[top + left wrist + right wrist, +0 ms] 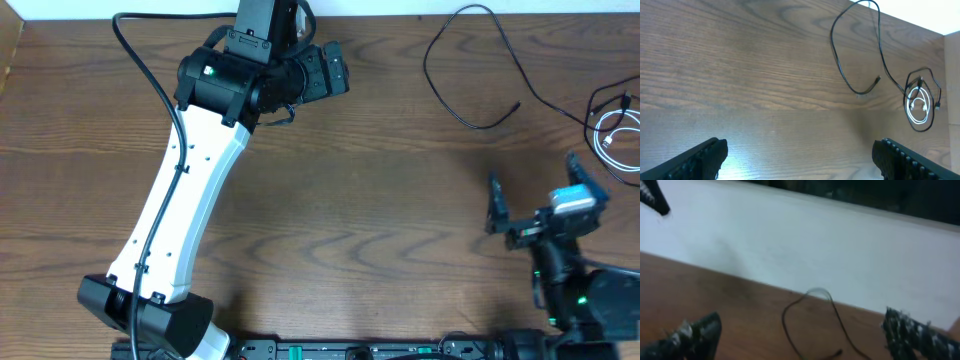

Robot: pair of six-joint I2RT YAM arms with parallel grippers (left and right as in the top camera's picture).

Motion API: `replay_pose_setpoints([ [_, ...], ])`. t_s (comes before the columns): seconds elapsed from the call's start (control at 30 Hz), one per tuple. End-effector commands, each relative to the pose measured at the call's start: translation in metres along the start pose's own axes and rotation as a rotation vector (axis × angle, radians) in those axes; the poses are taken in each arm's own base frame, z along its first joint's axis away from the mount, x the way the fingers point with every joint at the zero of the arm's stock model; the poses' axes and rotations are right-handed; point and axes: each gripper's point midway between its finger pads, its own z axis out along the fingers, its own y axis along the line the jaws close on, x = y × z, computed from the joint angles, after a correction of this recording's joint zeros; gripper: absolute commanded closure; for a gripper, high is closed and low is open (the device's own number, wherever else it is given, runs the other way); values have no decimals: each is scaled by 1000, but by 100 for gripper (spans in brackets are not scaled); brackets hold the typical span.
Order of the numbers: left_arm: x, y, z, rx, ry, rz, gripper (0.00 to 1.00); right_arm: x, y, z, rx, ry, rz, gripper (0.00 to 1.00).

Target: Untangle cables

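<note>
At the near right edge of the worktop: right gripper sits high, close to its base, pointing toward the far side. Its jaws are spread wide and hold nothing. The right wrist view shows only a blurred loop of black cord ahead of it.

Mid-field, left: the left arm stretches diagonally away from its base, wrist turned toward the right. The left gripper hangs above bare wood, its jaws also wide and empty.

Far right: the black cable lies in a loose open loop, with one plug end free on the wood. Its other run leads to the right edge. There it rings the white cable, which is a small coil; the two overlap.

Judgement: approach step, no grasp made yet. The tangle is only at the coil. The next move calls for one arm, probably the right, to reach the coil and pinch a single cord. The other arm would then draw the second cord clear. Risk: pinching both strands at once.
</note>
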Motion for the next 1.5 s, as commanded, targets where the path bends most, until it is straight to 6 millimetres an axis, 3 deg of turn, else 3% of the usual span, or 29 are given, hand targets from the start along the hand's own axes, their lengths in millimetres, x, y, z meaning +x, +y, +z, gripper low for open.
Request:
replay_pose_setpoints([
  [0.0, 1, 2, 1, -9, 2, 13, 2, 25, 8, -5, -2, -30, 20, 1],
  [0.27, 1, 2, 1, -9, 2, 13, 2, 82, 27, -8, -43, -47, 23, 1],
  [0.7, 1, 2, 1, -9, 2, 13, 2, 140, 36, -10, -67, 126, 37, 1],
  [1.33, 1, 3, 1, -11, 2, 14, 2, 141, 37, -9, -70, 133, 56, 1],
  [1.47, -13, 31, -2, -162, -73, 35, 2, 141, 37, -9, -70, 133, 56, 1],
])
